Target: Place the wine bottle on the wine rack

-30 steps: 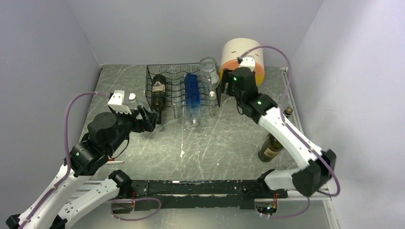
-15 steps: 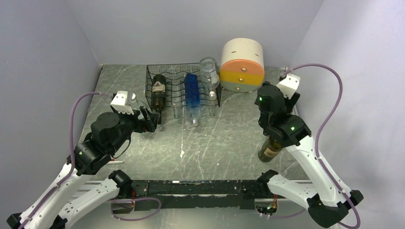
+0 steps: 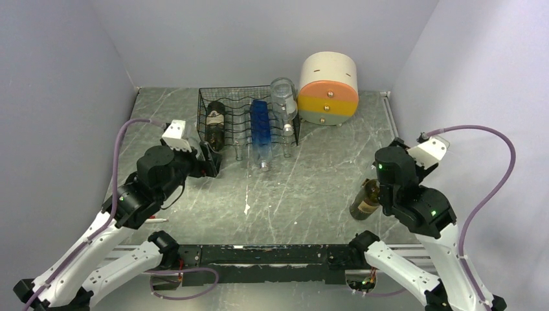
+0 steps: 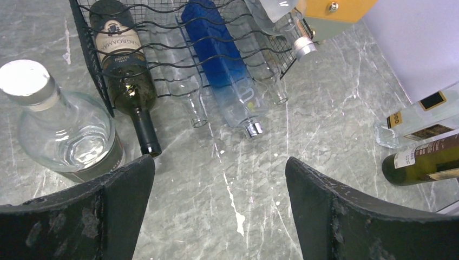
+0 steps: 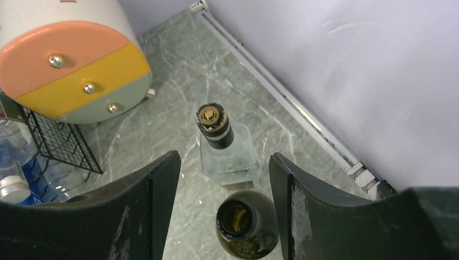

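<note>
Right gripper spread above wine bottle; grey marbled table; lilac walls.

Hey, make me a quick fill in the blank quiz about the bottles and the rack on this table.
1. The wine rack is made of black ____.
2. The brightly coloured bottle lying in it is ____.
3. The right gripper hangs over a green wine bottle that stands ____.
Missing words: wire; blue; upright.
</note>
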Available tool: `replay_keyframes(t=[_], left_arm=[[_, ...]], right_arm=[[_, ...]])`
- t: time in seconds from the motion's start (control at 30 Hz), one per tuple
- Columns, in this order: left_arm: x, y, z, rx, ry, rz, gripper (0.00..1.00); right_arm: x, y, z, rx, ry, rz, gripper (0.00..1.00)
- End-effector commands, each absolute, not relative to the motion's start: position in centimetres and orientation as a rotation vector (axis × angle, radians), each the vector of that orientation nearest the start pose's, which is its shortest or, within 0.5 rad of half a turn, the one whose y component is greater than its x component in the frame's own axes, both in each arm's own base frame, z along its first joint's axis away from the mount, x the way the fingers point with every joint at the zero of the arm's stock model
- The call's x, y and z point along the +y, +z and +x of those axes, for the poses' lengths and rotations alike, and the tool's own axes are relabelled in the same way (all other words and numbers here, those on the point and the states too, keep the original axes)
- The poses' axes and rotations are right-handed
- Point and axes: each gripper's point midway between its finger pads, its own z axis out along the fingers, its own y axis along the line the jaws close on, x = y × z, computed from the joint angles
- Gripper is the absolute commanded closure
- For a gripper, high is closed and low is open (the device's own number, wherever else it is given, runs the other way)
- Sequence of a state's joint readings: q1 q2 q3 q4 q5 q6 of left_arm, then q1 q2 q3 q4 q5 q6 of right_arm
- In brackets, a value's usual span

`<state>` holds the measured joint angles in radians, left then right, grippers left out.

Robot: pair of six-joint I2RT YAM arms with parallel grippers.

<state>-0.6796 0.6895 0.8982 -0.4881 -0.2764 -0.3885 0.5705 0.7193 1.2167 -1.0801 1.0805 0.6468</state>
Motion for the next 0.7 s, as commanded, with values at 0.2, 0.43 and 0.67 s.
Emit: replay_keyframes(t=[0.2,0.43,0.67], left_arm=[[-16.0,29.3,23.7,1.840,-0.552,0.107,0.06],[-16.2,29.2,23.8,1.842,-0.555,0.103,0.06],[-16.2,29.3,24.0,1.840,-0.554,0.106,0.06]], right_arm=[[-4.5,28.8,18.5,1.770,-0.283,0.711,0.40],[-4.3,28.0,18.5,1.764,-0.259,0.722,0.52],[-3.9,28.4,18.8,1.760,-0.222,0.702,0.84]])
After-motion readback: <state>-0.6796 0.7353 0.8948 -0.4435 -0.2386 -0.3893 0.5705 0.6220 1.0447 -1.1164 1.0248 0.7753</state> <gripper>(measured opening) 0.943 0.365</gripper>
